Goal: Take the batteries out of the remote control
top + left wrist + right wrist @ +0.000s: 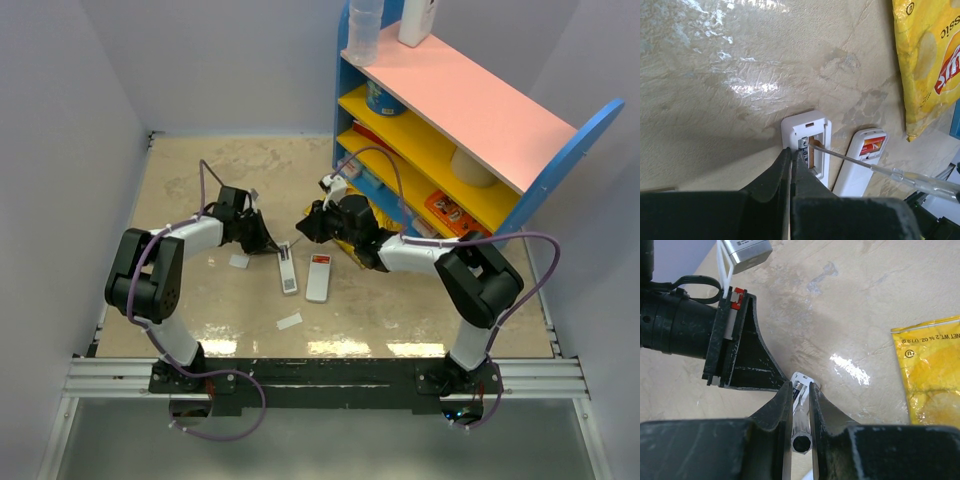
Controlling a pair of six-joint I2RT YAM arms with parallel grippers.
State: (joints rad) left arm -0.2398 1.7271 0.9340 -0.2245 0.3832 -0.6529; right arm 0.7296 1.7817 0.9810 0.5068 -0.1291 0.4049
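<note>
The white remote control (288, 272) lies flat on the table with its battery bay open (817, 125). An orange battery (811, 151) sits in the bay next to a silver-and-black end. My left gripper (791, 150) (272, 247) is shut, its tips on the remote's left rim. I cannot tell whether they pinch the wall. My right gripper (800, 385) (308, 228) is shut on a screwdriver (802, 432). Its thin shaft (865, 164) slants down, and the tip is inside the bay. The remote's end (801, 378) shows between the right fingers.
A second flat white piece (319, 278) (860, 165) with a red-orange patch lies just right of the remote. A yellow chips bag (365, 245) (927, 70) lies near the coloured shelf (470, 120). Two white scraps (239, 261) (289, 321) lie on the table.
</note>
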